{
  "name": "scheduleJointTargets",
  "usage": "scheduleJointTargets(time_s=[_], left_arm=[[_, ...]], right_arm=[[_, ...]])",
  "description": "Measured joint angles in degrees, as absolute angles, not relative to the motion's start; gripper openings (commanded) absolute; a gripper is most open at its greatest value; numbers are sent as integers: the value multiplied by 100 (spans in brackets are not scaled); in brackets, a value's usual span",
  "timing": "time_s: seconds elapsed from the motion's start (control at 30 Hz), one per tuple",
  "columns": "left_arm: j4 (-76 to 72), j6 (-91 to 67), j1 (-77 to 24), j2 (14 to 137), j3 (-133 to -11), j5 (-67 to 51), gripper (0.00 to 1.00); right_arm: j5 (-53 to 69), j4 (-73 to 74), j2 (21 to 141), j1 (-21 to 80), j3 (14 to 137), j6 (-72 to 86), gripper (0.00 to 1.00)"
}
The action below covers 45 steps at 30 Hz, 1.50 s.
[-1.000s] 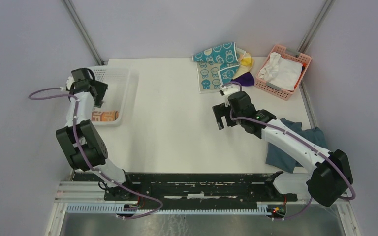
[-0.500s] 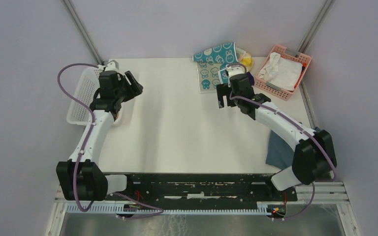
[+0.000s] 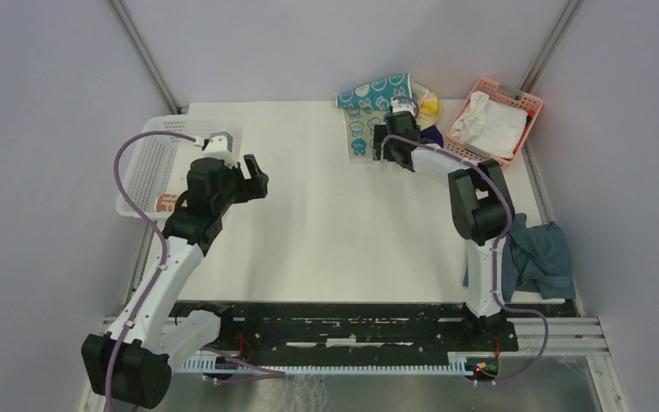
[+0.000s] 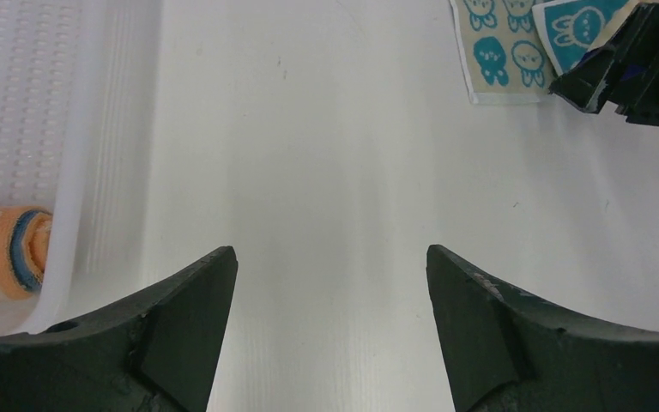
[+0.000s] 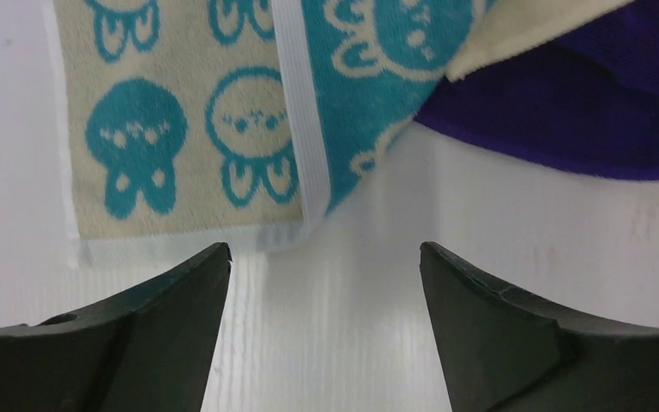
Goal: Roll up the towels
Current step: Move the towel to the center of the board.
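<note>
Towels (image 3: 377, 96) lie heaped at the table's (image 3: 326, 232) far edge, the teal one (image 5: 369, 77) overlapping the purple (image 5: 558, 112); a rolled orange one (image 4: 4, 251) sits in the tray (image 3: 150, 154). In the last second the left gripper (image 4: 330, 257) has left the tray, jaws spread and empty. The right gripper (image 5: 324, 257) has reached the heap, jaws spread over the teal corner, probably not yet touching. One roll looks done; the next pick is starting. Bare table between the arms gives rolling room; the pink basket (image 3: 511, 90) crowds the right.
</note>
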State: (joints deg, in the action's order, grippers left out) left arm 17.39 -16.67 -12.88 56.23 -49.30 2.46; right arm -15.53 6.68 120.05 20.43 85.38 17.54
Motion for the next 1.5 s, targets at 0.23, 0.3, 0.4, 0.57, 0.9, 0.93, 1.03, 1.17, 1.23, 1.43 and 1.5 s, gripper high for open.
scheduleJointTargets(time_s=[0.23,0.3,0.4,0.57,0.9,0.93,1.03,1.17,1.23,1.43,1.5], left_arm=[[1605,-1479,-1297,5522,-4788,460,88],[1588,-1455,-1308,5522,-4779,464,88],[1568,-1441,-1343,5520,-4766,460,88],[1557,-1441,-1391,5465,-4748,440,88],[1433,-1444,-1402,5127,-4740,373,87],[1428,-1444,-1402,5107,-4740,355,87],[1380,-1446,-1402,5065,-4740,257,87],[1323,-1457,-1402,5078,-4740,25,86],[1323,-1516,-1402,5144,-4740,-121,86],[1354,-1959,-1402,5625,-4740,-663,83],[1358,-2128,-1426,5826,-4740,-836,82]], right_arm=[[-1653,840,13087,2003,9963,2043,65],[-1710,934,13229,1990,10154,2130,53],[-1719,1098,13301,1959,10193,2202,31],[-1619,1253,13303,1933,10160,2272,1],[-633,1133,12401,2235,8849,2386,1],[-502,1144,12217,2386,8652,2408,1],[-47,1190,11535,3035,8108,2421,1],[674,1258,10468,3970,7553,2386,1],[954,1201,9867,4233,7094,2394,1],[510,1765,8158,4060,5234,2440,0],[16,2095,7675,3959,4724,2497,0]])
